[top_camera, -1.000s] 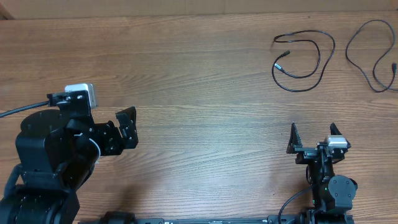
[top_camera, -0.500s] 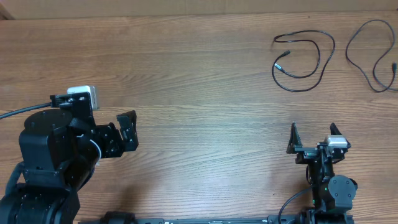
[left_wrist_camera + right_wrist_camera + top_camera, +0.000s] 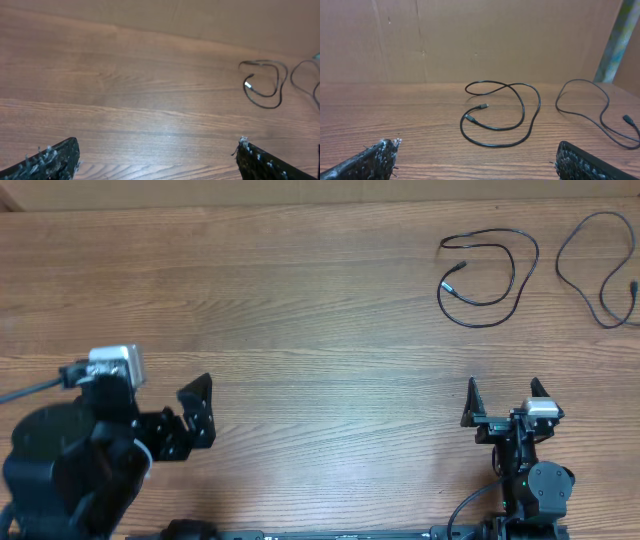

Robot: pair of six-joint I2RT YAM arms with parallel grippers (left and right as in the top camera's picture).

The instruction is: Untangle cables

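Observation:
Two thin black cables lie apart on the wooden table at the far right. One cable point(image 3: 538, 260) forms a loose loop with its plug tips inside. The other cable point(image 3: 558, 256) curves near the right edge. Both show in the right wrist view, the loop point(image 3: 538, 105) and the other point(image 3: 607, 97), and in the left wrist view, the loop point(image 3: 260, 62) and the other point(image 3: 292, 77). My left gripper point(image 3: 200, 412) point(image 3: 157, 160) is open and empty at the near left. My right gripper point(image 3: 505, 390) point(image 3: 477, 160) is open and empty at the near right, well short of the cables.
A brown cardboard wall point(image 3: 470, 35) stands behind the table's far edge. A grey-green post point(image 3: 620, 35) rises at the far right. Bare wood point(image 3: 320, 330) spans the table between the arms and the cables.
My left arm has drawn back toward the near left, its gripper still open. The right arm and both cables have not moved.

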